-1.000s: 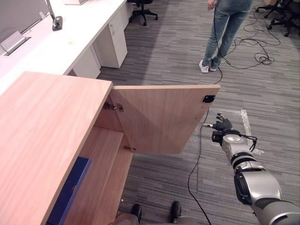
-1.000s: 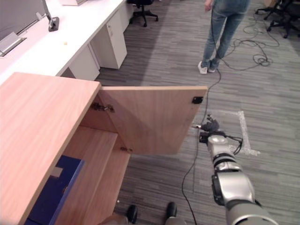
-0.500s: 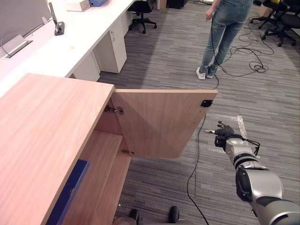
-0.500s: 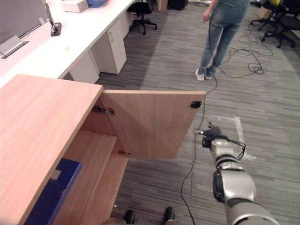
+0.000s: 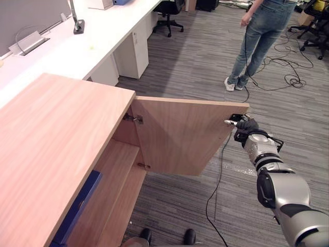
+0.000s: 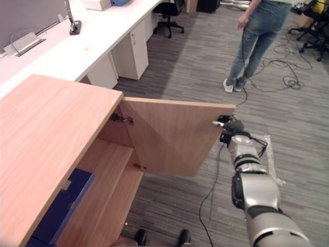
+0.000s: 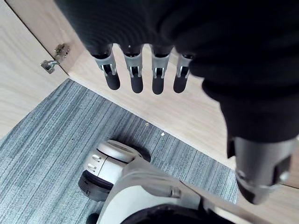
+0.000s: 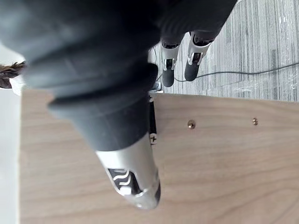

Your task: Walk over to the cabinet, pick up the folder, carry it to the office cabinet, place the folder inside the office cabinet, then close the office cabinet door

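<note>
The wooden office cabinet (image 5: 51, 144) stands at my left with its door (image 5: 180, 136) swung wide open. A blue folder (image 6: 61, 208) lies inside on the lower shelf, partly hidden by the cabinet top. My right hand (image 5: 245, 126) is at the door's upper outer corner, beside a small black latch. In the right wrist view its thumb (image 8: 133, 177) lies against the door's inner face and its straight fingers (image 8: 168, 70) reach past the edge over the carpet. My left hand (image 7: 135, 79) hangs open by the cabinet's front, holding nothing.
A person (image 5: 262, 41) in jeans stands on the grey carpet beyond the door. A long white desk (image 5: 77, 46) runs along the far left, with office chairs (image 5: 169, 10) behind it. Loose cables (image 5: 288, 67) and white tape (image 6: 270, 154) mark the floor at right.
My right hand has risen from below the door's outer corner up to that corner by the latch. The camera has shifted; the door stays wide open.
</note>
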Tool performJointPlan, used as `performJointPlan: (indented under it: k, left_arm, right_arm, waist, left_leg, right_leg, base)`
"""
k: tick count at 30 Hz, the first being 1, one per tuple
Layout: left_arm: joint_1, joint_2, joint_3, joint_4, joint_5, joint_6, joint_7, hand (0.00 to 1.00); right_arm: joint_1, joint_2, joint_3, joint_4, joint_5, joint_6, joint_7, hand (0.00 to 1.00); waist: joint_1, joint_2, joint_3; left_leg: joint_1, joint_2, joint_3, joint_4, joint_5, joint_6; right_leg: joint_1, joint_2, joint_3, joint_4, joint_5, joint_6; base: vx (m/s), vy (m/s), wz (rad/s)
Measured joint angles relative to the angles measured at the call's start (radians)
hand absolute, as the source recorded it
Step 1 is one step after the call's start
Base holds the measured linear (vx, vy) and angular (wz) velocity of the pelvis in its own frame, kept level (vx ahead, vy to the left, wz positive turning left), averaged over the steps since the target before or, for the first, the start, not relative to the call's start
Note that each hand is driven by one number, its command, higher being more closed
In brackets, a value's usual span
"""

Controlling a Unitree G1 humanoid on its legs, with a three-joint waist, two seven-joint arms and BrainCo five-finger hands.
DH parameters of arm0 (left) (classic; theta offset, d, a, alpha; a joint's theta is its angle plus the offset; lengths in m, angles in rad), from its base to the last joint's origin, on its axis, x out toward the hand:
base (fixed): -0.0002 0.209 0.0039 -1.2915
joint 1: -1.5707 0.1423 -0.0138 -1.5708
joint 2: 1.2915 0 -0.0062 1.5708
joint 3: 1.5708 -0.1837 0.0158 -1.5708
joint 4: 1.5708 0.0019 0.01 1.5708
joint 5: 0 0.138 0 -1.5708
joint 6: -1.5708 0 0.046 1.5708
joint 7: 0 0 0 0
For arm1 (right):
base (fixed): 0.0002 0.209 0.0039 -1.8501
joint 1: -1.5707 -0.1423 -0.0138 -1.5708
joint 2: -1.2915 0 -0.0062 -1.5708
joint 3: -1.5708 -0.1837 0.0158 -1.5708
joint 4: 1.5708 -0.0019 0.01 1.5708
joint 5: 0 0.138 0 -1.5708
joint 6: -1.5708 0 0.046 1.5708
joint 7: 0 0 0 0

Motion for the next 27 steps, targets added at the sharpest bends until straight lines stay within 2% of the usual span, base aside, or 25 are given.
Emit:
performJointPlan:
  k: [5,11,17,20,22,27]
  left_arm:
    - [0.000,-0.009,0.036,0.009,0.001,0.002,0.009,0.00]
    - [-0.001,-0.016,0.071,0.019,0.010,0.003,0.019,0.00]
    - [-0.001,-0.016,0.110,0.018,0.018,0.004,0.019,0.00]
    - [-0.003,-0.017,0.130,0.018,0.023,0.005,0.022,0.00]
    - [-0.003,-0.019,0.152,0.018,0.029,0.004,0.030,0.00]
    - [-0.004,-0.019,0.186,0.016,0.056,0.002,0.039,0.00]
  right_arm:
    - [0.000,0.000,0.050,-0.010,0.064,-0.006,0.001,0.00]
    - [0.000,0.000,0.145,-0.024,0.048,-0.007,0.011,0.00]
    - [0.022,-0.004,0.279,-0.078,0.025,-0.007,0.022,0.00]
    - [0.073,-0.033,0.408,-0.215,0.023,-0.007,0.021,0.00]
    - [0.146,-0.077,0.500,-0.391,0.027,-0.007,0.025,0.00]
    - [0.273,-0.163,0.595,-0.641,0.090,-0.015,0.079,0.00]
  waist:
    - [0.003,-0.002,0.001]
    - [-0.004,-0.004,0.002]
    - [-0.022,-0.019,-0.005]
    - [-0.026,-0.025,-0.008]
    - [-0.047,-0.027,-0.011]
    - [-0.081,-0.033,-0.022]
  left_leg:
    - [0.000,0.000,-0.002,-0.002,0.001,0.000]
    - [0.002,0.002,-0.002,-0.012,0.005,-0.001]
    - [0.004,0.015,0.018,-0.017,0.002,-0.006]
    - [0.008,0.031,0.051,-0.016,-0.007,-0.016]
    - [0.016,0.047,0.070,-0.015,-0.018,-0.025]
    - [0.019,0.081,0.088,-0.007,-0.035,-0.046]
  right_leg:
    - [0.000,0.000,-0.002,0.000,0.000,0.000]
    - [-0.002,0.001,-0.002,0.000,-0.002,0.000]
    - [-0.010,0.013,0.018,0.000,-0.003,-0.002]
    - [-0.021,0.030,0.051,0.000,-0.003,-0.004]
    - [-0.023,0.046,0.063,0.000,-0.005,-0.008]
    - [-0.023,0.075,0.073,0.000,-0.014,-0.022]
  base:
    - [0.00,0.000,0.00]
    - [0.00,0.000,0.00]
    - [0.02,-0.007,-0.11]
    - [0.03,-0.022,-0.32]
    - [0.05,-0.034,-0.30]
    - [0.06,-0.037,-0.14]
